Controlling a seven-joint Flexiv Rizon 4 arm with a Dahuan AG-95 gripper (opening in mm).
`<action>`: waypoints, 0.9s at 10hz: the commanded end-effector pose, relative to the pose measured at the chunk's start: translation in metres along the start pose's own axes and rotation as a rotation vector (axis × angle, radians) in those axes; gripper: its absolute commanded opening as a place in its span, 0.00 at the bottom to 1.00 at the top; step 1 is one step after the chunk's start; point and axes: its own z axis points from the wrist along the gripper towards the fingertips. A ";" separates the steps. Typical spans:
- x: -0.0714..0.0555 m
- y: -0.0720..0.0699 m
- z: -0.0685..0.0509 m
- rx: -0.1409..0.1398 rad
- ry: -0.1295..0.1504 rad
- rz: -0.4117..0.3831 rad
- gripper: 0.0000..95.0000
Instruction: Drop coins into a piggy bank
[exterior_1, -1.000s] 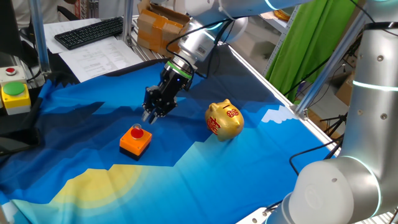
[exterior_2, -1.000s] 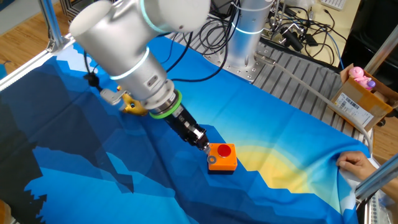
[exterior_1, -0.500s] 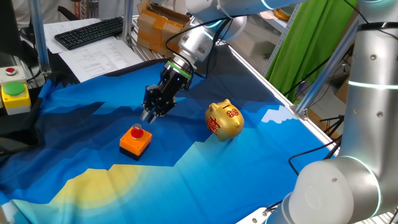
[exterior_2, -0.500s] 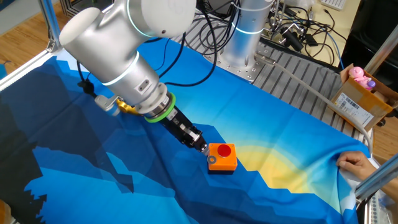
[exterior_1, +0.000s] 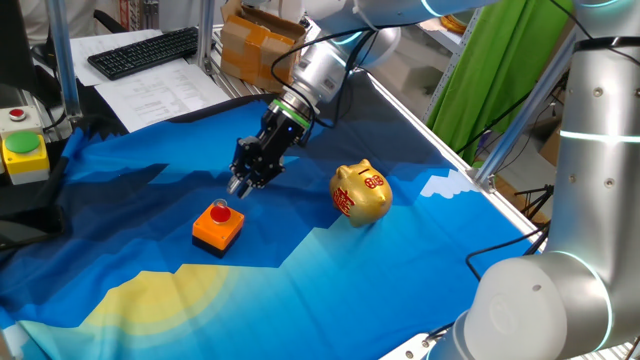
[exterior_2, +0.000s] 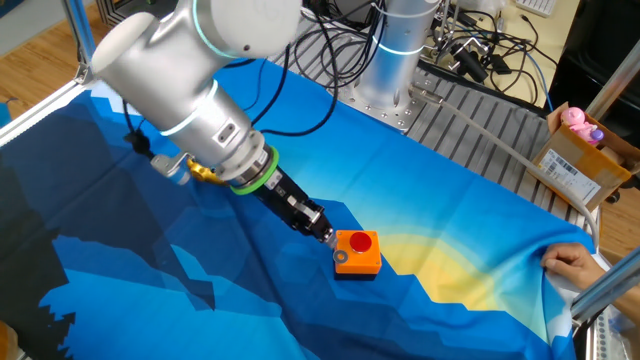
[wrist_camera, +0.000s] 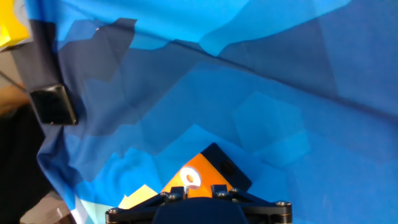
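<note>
The gold piggy bank (exterior_1: 360, 193) with red markings stands on the blue cloth at right of centre; in the other fixed view only a gold sliver (exterior_2: 205, 172) shows behind the arm. A silver ring-shaped coin (exterior_2: 343, 258) lies on the orange block (exterior_1: 218, 225) beside its red button; in the hand view the coin (wrist_camera: 189, 179) sits just ahead of the fingers. My gripper (exterior_1: 239, 187) hovers tilted just above the block's far edge, to the left of the bank. Its jaws stand a little apart, with nothing between them.
A yellow box with a green button (exterior_1: 22, 150) sits at the left edge of the table. A keyboard (exterior_1: 145, 50) and a cardboard box (exterior_1: 255, 40) lie behind the cloth. A person's hand (exterior_2: 570, 262) holds the cloth's corner. Metal frame posts (exterior_1: 65, 60) border the table.
The arm's upper body has swung slightly while the fingertips stay almost in place above the orange block. The coin, the block and the bank have not moved.
</note>
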 end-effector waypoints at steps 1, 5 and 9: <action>0.002 0.000 -0.001 0.021 -0.006 0.011 0.20; 0.002 0.000 -0.001 0.017 -0.007 0.013 0.20; -0.004 0.005 0.004 0.017 -0.008 0.013 0.20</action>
